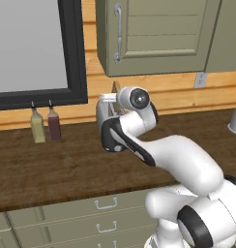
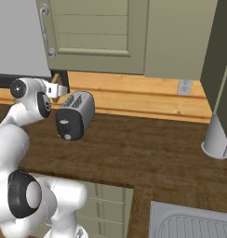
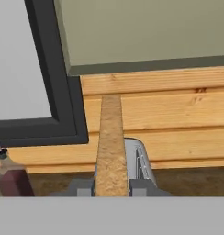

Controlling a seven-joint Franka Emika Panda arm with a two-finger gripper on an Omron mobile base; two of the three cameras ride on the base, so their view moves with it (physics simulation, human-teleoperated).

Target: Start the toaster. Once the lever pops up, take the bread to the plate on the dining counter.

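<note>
My gripper [image 3: 111, 187] is shut on the bread [image 3: 110, 137], a tan slice seen edge-on and standing upright between the two finger tips. Just beneath it lies the silver top of the toaster [image 3: 140, 161]. In the right base view the toaster [image 2: 76, 114] stands on the dark wooden counter [image 2: 148, 148] with its black end panel facing me, and the hand [image 2: 57, 89] hovers over its far left end. In the left base view the arm hides the toaster, and a tan bit of bread [image 1: 115, 87] sticks up above the hand. The plate and the dining counter are out of view.
Two slim bottles [image 1: 37, 126] [image 1: 53, 124] stand left of the arm under a dark-framed window [image 1: 74, 53]. An olive wall cabinet [image 2: 96, 32] hangs close above. A grey cylinder [image 2: 217, 139] stands at the right, a sink [image 2: 190, 223] at the front right.
</note>
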